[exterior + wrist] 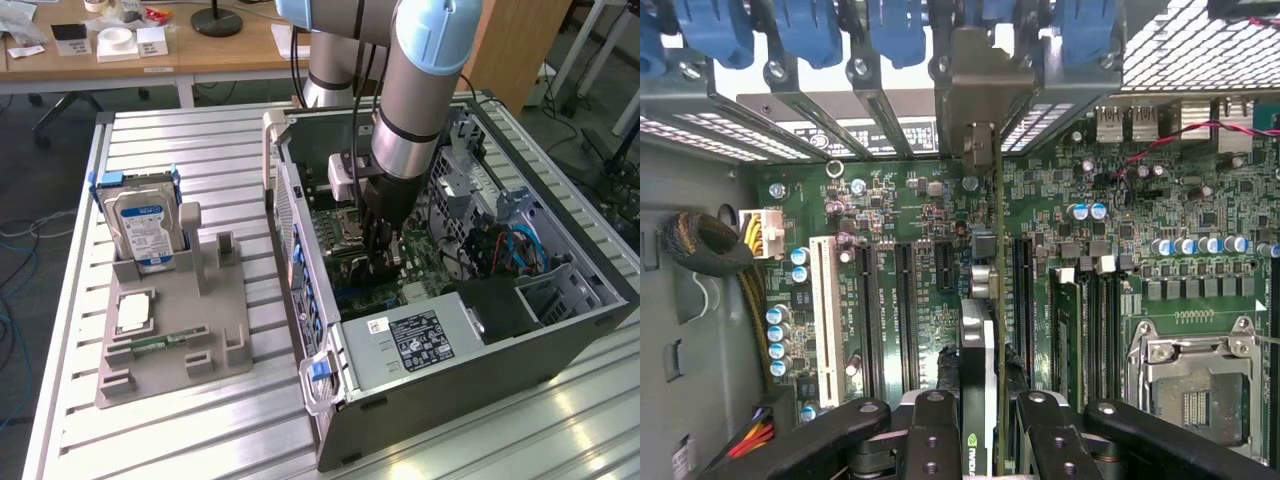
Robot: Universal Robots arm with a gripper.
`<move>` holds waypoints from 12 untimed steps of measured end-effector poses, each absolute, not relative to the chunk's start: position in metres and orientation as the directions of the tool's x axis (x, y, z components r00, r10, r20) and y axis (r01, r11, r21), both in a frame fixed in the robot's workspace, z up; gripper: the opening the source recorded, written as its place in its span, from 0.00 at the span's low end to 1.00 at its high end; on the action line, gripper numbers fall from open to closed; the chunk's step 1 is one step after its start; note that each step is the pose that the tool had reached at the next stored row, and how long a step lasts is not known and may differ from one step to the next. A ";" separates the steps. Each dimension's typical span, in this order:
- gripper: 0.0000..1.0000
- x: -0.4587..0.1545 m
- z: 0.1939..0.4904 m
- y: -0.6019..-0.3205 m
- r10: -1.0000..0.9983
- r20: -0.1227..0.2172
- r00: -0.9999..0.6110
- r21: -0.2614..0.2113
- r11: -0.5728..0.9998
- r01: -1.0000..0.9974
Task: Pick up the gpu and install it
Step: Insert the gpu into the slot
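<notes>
The gpu (978, 340) stands on edge above the green motherboard (1200, 300), seen along its thin side, with a dark face and a green board edge. Its silver end bracket (975, 90) sits against the case's rear slot openings, between the blue latches. My gripper (987, 400) is shut on the card, one black finger (932, 435) on each side. In the exterior view the gripper (385, 252) reaches straight down into the open computer case (450, 340), low over the motherboard (345, 255). Whether the card sits fully in its black slot I cannot tell.
Left of the case in the exterior view, a grey holder (225, 330) carries a silver hard drive (140, 230), a processor (135, 312) and a memory stick (150, 343). Inside the case are the power supply (415, 340), blue cables (520, 250), and the empty processor socket (1195, 385).
</notes>
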State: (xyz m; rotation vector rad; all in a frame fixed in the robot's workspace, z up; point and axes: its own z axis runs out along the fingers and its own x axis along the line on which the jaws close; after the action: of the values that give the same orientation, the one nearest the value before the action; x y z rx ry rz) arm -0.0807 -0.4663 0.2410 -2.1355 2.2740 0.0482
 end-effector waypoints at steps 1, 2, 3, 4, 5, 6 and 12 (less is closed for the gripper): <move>0.27 -0.081 0.241 -0.466 -0.997 -0.037 -0.063 0.008 0.063 -0.998; 0.27 -0.081 0.241 -0.466 -0.997 -0.037 -0.063 0.008 0.063 -0.998; 0.27 -0.081 0.241 -0.466 -0.997 -0.037 -0.063 0.008 0.063 -0.998; 0.27 -0.081 0.241 -0.466 -0.997 -0.037 -0.063 0.008 0.063 -0.998; 0.27 -0.081 0.241 -0.466 -0.997 -0.037 -0.063 0.008 0.063 -0.998; 0.27 -0.081 0.241 -0.466 -0.997 -0.037 -0.063 0.008 0.063 -0.998; 0.27 -0.081 0.241 -0.466 -0.997 -0.036 -0.063 0.008 0.063 -0.998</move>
State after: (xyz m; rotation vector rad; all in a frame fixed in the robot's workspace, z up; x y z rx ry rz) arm -0.0807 -0.4663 0.2411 -2.1358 2.2744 0.0480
